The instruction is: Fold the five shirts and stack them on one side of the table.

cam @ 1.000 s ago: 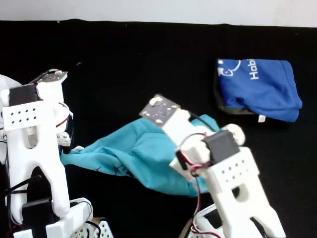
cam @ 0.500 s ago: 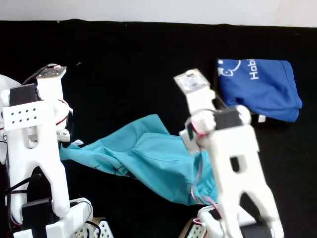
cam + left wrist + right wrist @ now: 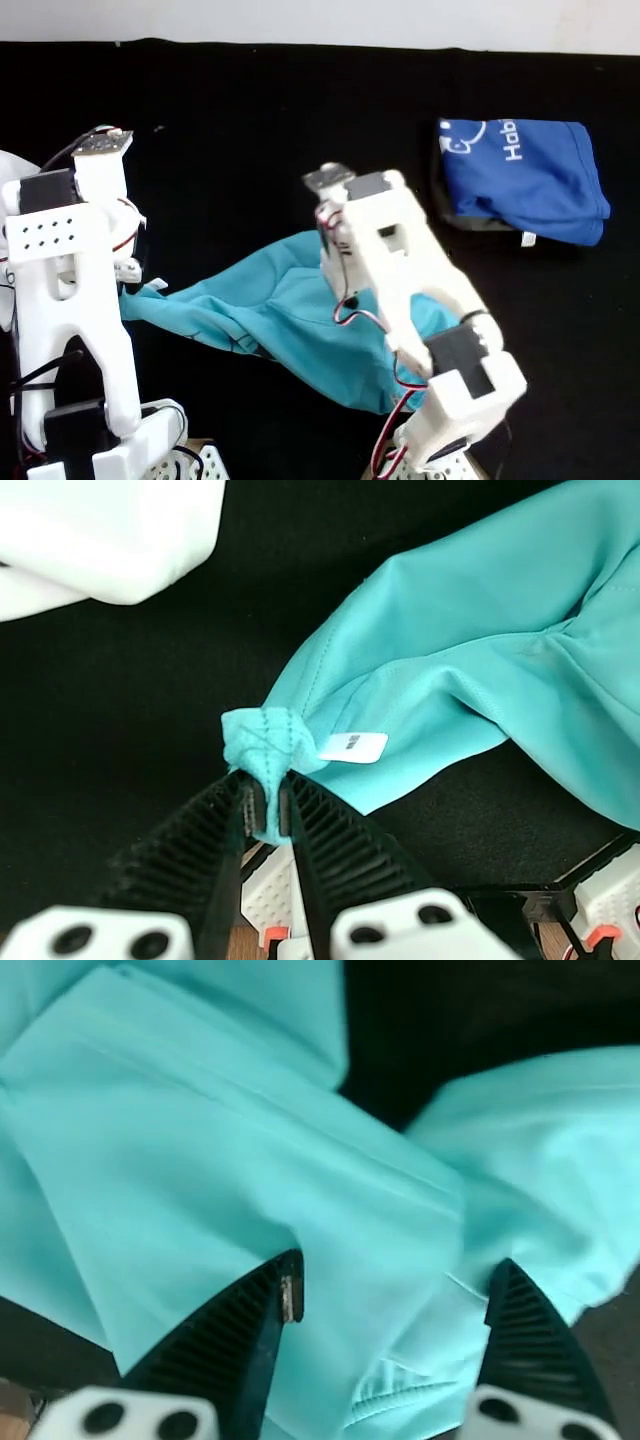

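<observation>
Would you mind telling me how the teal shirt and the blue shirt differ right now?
The teal shirt lies unfolded and rumpled mid-table; the blue shirt is folded at the far right. The left gripper pinches the teal shirt's edge; no gripper touches the blue shirt. The blue shirt bears white print; the teal shirt looks plain. The teal shirt rests on the black table, the blue one on another dark folded cloth.

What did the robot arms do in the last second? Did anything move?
The right gripper came down and shifted a little sideways; it now hangs open just over the teal shirt. The left gripper kept its pinch on that shirt's corner and moved only slightly. The folded blue shirt stayed where it was.
</observation>
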{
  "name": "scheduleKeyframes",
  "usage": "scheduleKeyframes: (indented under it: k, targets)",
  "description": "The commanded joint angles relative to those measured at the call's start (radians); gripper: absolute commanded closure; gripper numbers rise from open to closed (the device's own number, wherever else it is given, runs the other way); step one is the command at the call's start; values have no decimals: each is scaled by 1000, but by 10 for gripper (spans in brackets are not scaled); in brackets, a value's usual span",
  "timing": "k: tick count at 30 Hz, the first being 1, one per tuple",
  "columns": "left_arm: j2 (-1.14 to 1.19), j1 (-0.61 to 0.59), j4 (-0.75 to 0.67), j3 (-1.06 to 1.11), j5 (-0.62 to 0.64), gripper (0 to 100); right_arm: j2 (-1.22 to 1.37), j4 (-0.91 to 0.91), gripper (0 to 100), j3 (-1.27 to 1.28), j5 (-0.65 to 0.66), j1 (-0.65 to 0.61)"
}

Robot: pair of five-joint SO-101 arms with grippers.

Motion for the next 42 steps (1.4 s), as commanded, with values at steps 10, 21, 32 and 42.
scheduleKeyframes:
  k: [10, 21, 32, 42]
  targets:
    - [-25, -7, -6, -4, -6, 992, -1, 33, 991, -173, 103, 47]
    - [-24, -2, -25, -28, -3, 992, 7, 147, 991, -650, 146, 278]
    - [-25, -2, -68, -254, 64, 992, 7, 274, 991, -1020, 152, 294]
    - [-24, -2, -195, 31, 57, 992, -18, 268, 990, -561, 143, 104]
